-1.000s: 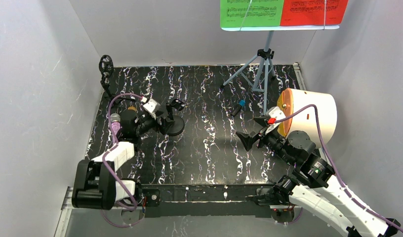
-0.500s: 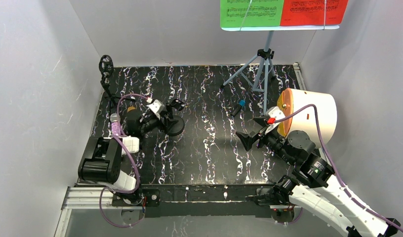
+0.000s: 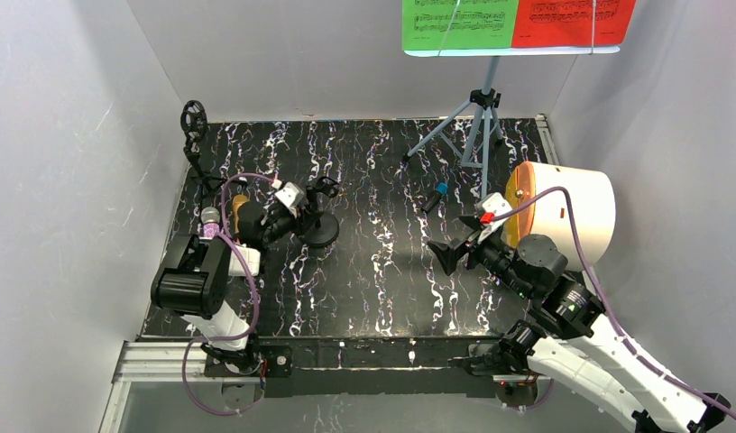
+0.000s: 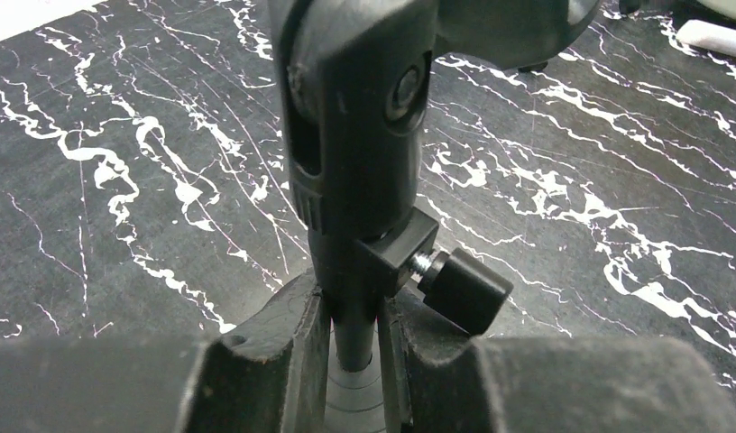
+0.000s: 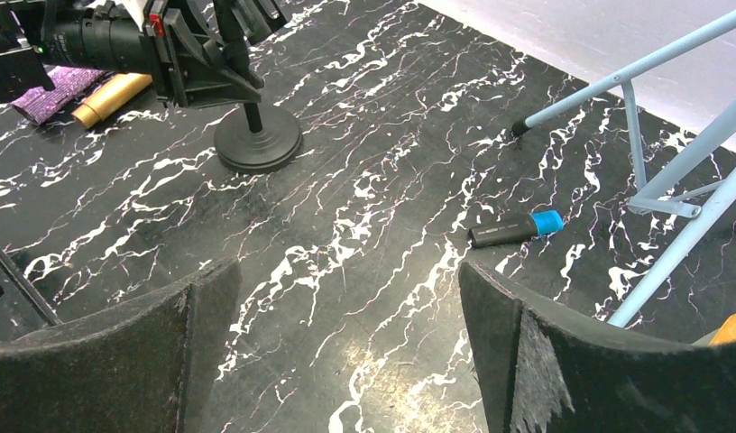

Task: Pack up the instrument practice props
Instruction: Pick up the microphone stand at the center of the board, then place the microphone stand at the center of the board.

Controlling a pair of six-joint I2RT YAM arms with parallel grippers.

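The left fingers are almost closed. They pinch the thin upright post of a black mic mount high up, just under its clip head. The mount's clip head and a side knob sit above the grip. The mount stands left of centre on the black marbled worktop.

The gold microphone and the purple glitter microphone lie just beside the left arm. A second mic mount stands in the far left corner.

The right fingers are spread wide and hold nothing. They hover over bare worktop near a small black stick with a blue cap.

The pale blue music rack stands on its tripod at the far right, carrying the green score sheet and the red score sheet. A white tub lies on its side at the right edge.

The grip looks risky because the post is slim and smooth and the base looks heavy. When lifted, the mount could swivel or slide through the pads. The left arm's elbow could also knock the two microphones.
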